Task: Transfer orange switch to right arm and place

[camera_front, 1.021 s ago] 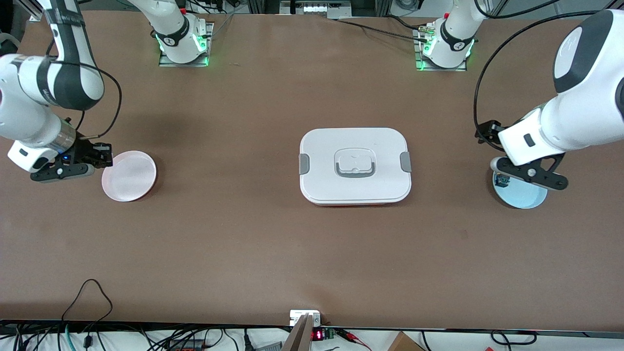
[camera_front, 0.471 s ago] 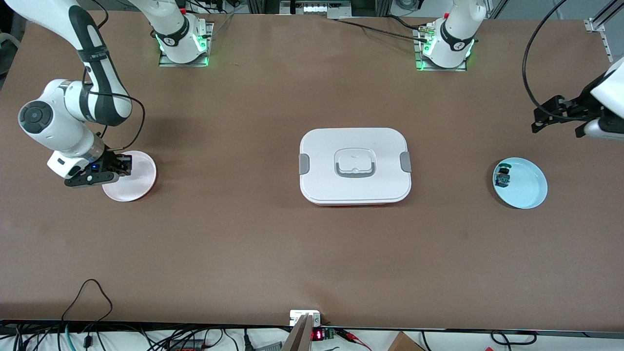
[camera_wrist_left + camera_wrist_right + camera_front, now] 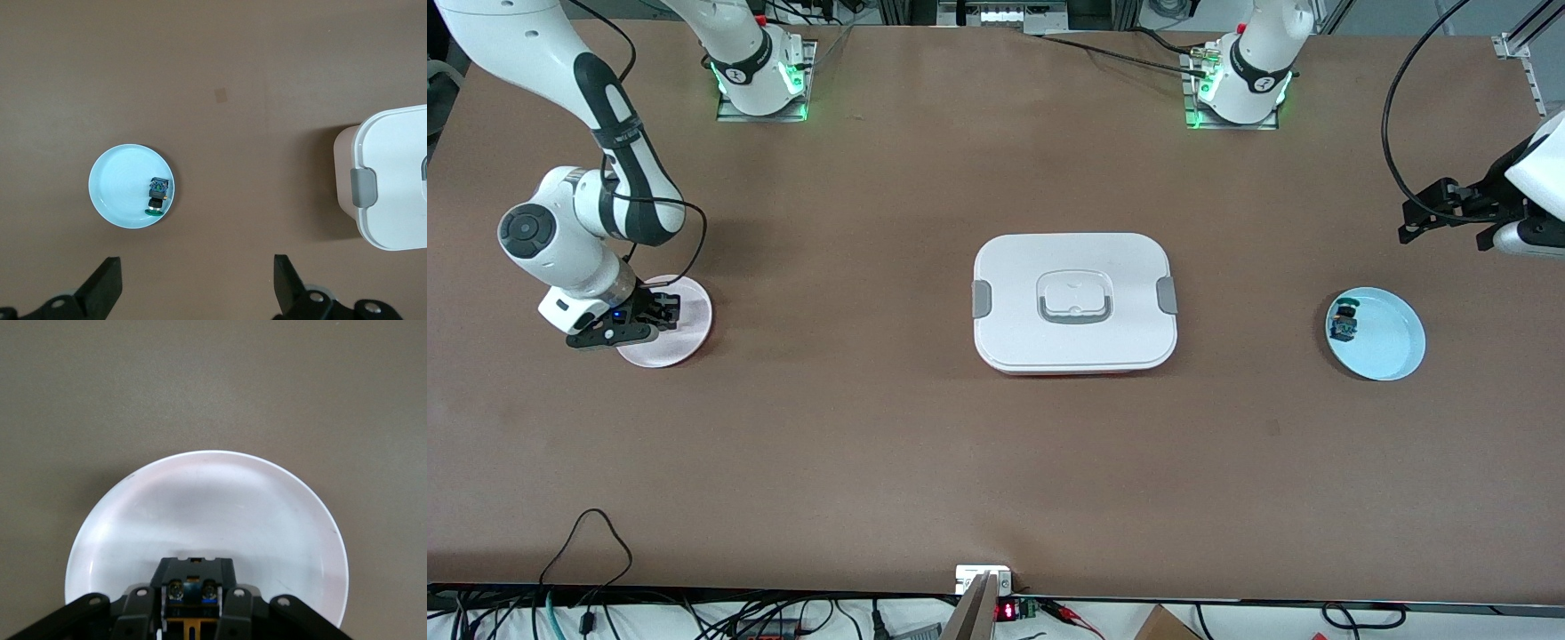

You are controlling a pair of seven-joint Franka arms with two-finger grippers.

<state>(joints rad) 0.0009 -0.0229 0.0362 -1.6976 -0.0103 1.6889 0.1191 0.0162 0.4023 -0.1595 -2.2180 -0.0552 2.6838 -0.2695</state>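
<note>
Over the pink plate (image 3: 692,331), at the right arm's end of the table: right gripper (image 3: 660,311), fingers pinched shut on the orange switch (image 3: 191,592), held just above the plate. Up in the air near the blue plate (image 3: 1394,345): left gripper (image 3: 197,287), fingers wide apart, holding nothing. In the blue plate, one small green-capped part (image 3: 1343,324). Between both plates, a closed white box (image 3: 1014,267).
</note>
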